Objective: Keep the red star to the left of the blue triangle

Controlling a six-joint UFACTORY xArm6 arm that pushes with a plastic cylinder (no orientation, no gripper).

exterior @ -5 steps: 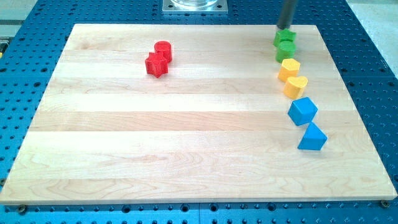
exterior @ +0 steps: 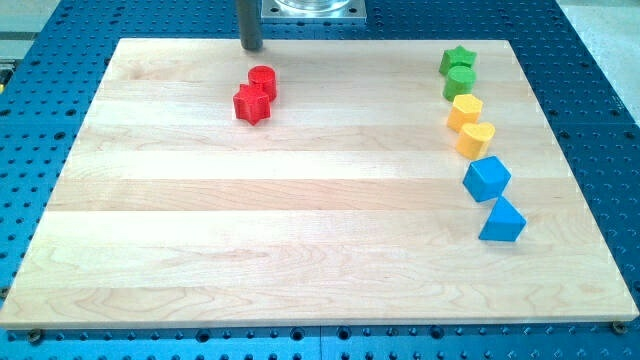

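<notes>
The red star [exterior: 251,104] lies in the upper left part of the wooden board [exterior: 300,250], touching a red cylinder [exterior: 263,81] just above it. The blue triangle [exterior: 502,220] lies far to the right, near the board's right edge. My tip [exterior: 252,47] stands at the board's top edge, just above the red cylinder and apart from it.
Down the right side runs a line of blocks: a green star [exterior: 458,59], a green cylinder [exterior: 460,80], a yellow hexagon [exterior: 464,110], a yellow heart [exterior: 476,138] and a blue cube [exterior: 487,178]. A metal mount [exterior: 312,8] sits beyond the top edge.
My tip has moved far left along the top edge, from beside the green star to above the red cylinder. No block has moved.
</notes>
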